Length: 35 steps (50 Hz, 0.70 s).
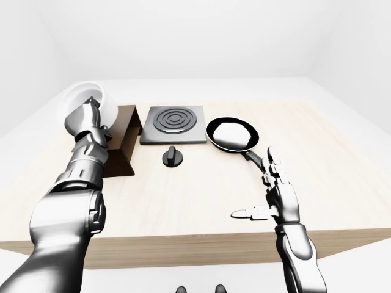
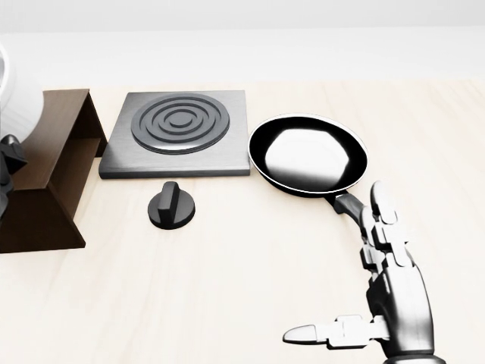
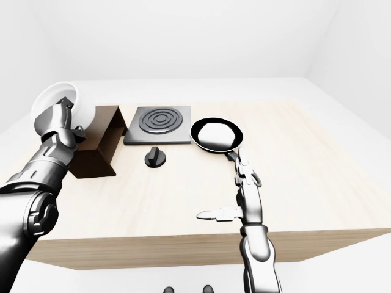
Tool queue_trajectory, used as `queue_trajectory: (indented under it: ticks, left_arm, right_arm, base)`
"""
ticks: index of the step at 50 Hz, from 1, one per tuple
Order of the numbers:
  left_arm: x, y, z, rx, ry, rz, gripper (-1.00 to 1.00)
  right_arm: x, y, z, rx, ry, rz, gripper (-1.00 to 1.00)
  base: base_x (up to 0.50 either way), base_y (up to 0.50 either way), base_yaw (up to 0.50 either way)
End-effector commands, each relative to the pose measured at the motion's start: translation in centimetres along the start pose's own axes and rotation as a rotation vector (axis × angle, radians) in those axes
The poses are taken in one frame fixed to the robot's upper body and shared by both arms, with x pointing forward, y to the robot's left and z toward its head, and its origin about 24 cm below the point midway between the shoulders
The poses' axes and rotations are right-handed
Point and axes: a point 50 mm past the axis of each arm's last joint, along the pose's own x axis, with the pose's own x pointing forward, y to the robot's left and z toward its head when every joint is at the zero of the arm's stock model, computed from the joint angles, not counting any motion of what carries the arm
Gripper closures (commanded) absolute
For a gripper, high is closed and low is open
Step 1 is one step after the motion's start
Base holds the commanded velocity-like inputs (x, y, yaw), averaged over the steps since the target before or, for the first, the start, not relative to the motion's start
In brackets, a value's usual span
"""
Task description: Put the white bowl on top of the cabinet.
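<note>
The white bowl [image 1: 85, 105] is tilted on its side and held up at the left of the left-eye view, just left of and above the dark brown cabinet [image 1: 126, 145]. My left hand [image 1: 91, 113] is shut on the bowl's rim, fingers lying across its opening. In the head view only a sliver of the bowl [image 2: 17, 95] shows at the left edge, over the cabinet [image 2: 57, 171]. My right hand [image 2: 362, 292] hovers open and empty over the table at the lower right, fingers spread, thumb pointing left.
A grey hob plate [image 2: 178, 133] with ringed burner lies right of the cabinet, a black knob [image 2: 171, 205] below it. A black frying pan [image 2: 307, 155] lies right of the hob, its handle toward my right hand. The wooden table's near edge [image 1: 201, 241] runs below the hands.
</note>
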Motion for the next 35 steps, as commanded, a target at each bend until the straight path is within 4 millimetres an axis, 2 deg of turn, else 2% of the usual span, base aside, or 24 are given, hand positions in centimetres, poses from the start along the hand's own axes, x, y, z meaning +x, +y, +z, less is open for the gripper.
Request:
queue_trajectory:
  ticks: [1,35]
  left_arm:
    - [0.11,0.69,1.17,0.07,-0.068,0.069,1.0]
    - [-0.26,-0.2,0.8,0.076,-0.061,0.05,1.0]
  right_arm:
    - [-0.01,-0.03,0.05,0.0,-0.001,0.0,-1.0]
    - [-0.12,-0.06,0.15,0.003,-0.005,0.001,-1.0]
  base:
    - [0.0,0.0,0.0]
    - [0.0,0.0,0.0]
